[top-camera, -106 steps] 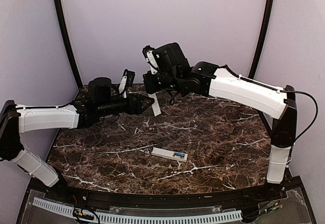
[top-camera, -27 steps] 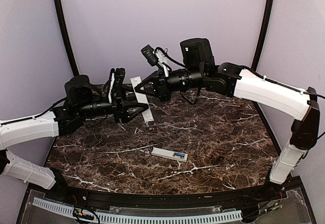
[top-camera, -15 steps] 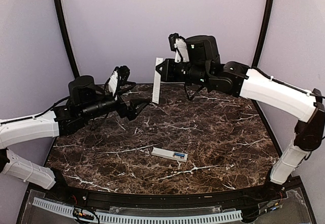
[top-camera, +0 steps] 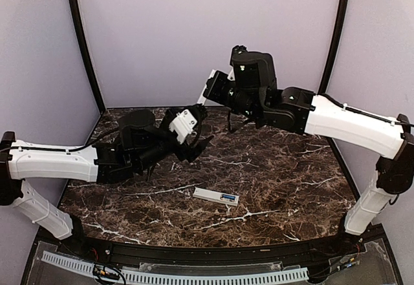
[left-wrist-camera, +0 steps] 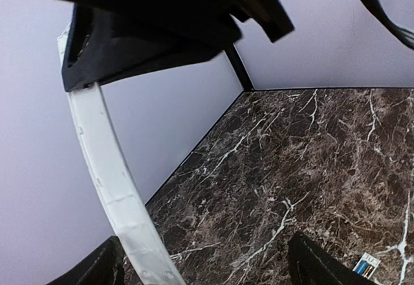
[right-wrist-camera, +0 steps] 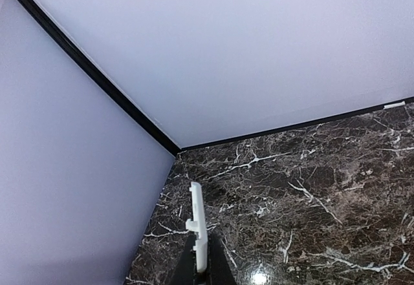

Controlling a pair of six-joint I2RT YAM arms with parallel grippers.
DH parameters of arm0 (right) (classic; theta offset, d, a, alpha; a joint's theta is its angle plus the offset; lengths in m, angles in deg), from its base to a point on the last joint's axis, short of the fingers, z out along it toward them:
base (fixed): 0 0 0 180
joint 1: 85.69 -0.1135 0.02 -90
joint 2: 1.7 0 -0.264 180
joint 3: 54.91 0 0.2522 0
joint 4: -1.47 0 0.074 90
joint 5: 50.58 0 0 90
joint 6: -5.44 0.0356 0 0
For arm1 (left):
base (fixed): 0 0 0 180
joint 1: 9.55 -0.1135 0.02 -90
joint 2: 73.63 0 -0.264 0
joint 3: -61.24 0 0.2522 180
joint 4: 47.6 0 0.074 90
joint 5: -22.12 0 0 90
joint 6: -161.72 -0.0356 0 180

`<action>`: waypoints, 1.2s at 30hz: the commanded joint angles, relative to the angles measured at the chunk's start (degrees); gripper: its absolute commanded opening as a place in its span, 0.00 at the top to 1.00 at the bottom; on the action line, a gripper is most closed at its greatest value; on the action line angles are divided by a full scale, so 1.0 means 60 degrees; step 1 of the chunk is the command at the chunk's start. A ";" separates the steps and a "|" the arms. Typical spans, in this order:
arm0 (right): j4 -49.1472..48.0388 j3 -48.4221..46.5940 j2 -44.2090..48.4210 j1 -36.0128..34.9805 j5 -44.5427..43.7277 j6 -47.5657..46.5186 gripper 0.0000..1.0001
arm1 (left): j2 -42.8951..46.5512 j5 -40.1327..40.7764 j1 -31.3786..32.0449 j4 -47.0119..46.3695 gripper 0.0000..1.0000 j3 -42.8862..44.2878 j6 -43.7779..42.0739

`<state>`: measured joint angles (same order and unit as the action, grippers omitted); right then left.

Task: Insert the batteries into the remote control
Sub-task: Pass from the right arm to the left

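Two arms meet high over the back of the marble table (top-camera: 291,181). The right gripper (right-wrist-camera: 199,267) is pinched tight near the top end of the thin white cover strip (right-wrist-camera: 198,223), which hangs down from its fingers. The left gripper (left-wrist-camera: 207,267) has its fingers spread wide and grips nothing. In its own camera the strip runs just beside one finger, though I cannot tell whether they touch.

The remote control (top-camera: 216,196) lies flat near the middle of the table, well below both grippers. A blue battery (top-camera: 228,198) shows in its recess. Whether a second one sits there is too small to tell.

My worry is the strip. It is held by one end only, so a nudge from the spread left fingers could swing it or pull it free, and it would drop well away from the remote. A battery not fully seated would also stop the cover from closing.

I can read no brand or lettering on anything. A mark near the remote's end is too small to read.
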<state>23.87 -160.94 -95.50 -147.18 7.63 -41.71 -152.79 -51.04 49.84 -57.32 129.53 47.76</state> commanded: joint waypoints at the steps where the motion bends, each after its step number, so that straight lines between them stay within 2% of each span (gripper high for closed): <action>1: -0.0667 0.0155 0.0232 0.0082 0.0523 0.0230 1.00 | 0.0250 0.1756 0.0409 -0.2918 0.14 -0.1236 -0.2883; 2: -0.0870 0.0246 0.0327 0.0207 0.1072 0.0024 1.00 | 0.0567 0.1642 0.0430 -0.3726 0.12 -0.1499 -0.3070; 4: -0.1036 0.0197 0.0449 0.0481 0.2279 -0.0372 1.00 | 0.1329 0.0637 0.0434 -0.4072 0.10 -0.2239 -0.3394; 5: -0.1214 0.0207 0.0524 0.0559 0.2832 -0.0777 1.00 | 0.1621 -0.0452 0.0431 -0.3931 0.09 -0.2585 -0.3339; 8: -0.1826 0.0327 0.0833 0.0625 0.3988 -0.2295 1.00 | 0.2813 -0.2233 0.0317 -0.1934 0.06 -0.2533 -0.2173; 9: -0.1588 0.0207 0.0905 0.0629 0.3998 -0.2572 1.00 | 0.2949 -0.3052 0.0284 -0.1456 0.06 -0.2347 -0.1459; 11: -0.0410 -0.0169 0.0999 0.0626 0.3273 -0.2672 1.00 | 0.3198 -0.3480 0.0243 -0.0672 0.06 -0.2156 -0.0679; 13: 0.0424 -0.0358 0.1154 0.0626 0.2015 -0.1864 1.00 | 0.3155 -0.2816 0.0242 -0.0662 0.11 -0.2004 -0.0171; 15: 0.0609 -0.0195 0.1358 0.0629 0.1653 -0.1232 1.00 | 0.2951 -0.2081 0.0249 -0.0629 0.18 -0.1718 -0.0300; 19: 0.0264 0.0310 0.1703 0.0626 0.1465 -0.0145 1.00 | 0.2366 -0.0885 0.0578 -0.1373 0.21 -0.1435 -0.2308; 20: 0.0060 0.0489 0.1801 0.0625 0.1487 0.0079 1.00 | 0.2279 -0.0495 0.0686 -0.1666 0.20 -0.1491 -0.3481; 21: -0.0116 0.0608 0.1876 0.0614 0.1484 0.0261 1.00 | 0.2078 -0.0237 0.0906 -0.2498 0.18 -0.1568 -0.4086; 24: -0.0146 0.0651 0.1936 0.0572 0.1306 0.0568 1.00 | 0.1579 0.0563 0.1167 -0.5101 0.12 -0.2141 -0.7405; 27: -0.0305 0.0661 0.1917 0.0554 0.1445 0.0657 1.00 | 0.0695 0.0577 0.1214 -0.8371 0.05 -0.2471 -0.9930; 28: -0.0321 0.0637 0.1878 0.0550 0.1517 0.0661 1.00 | 0.0429 0.0515 0.1216 -0.8784 0.04 -0.2478 -1.0762; 29: -0.0328 0.0608 0.1834 0.0542 0.1618 0.0685 1.00 | 0.0351 0.0465 0.1218 -0.9375 0.04 -0.2457 -1.1038; 33: -0.0373 0.0551 0.1701 0.0542 0.1854 0.0702 1.00 | -0.0039 0.0071 0.1205 -0.9566 0.04 -0.2302 -1.2083; 36: -0.0406 0.0455 0.1612 0.0548 0.2038 0.0734 1.00 | -0.0543 0.0013 0.1197 -1.0088 0.07 -0.2108 -1.2673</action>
<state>23.83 -157.46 -84.83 -143.44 18.19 -38.24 -153.73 -50.47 57.05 -104.43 115.78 -17.58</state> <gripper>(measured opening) 0.013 0.954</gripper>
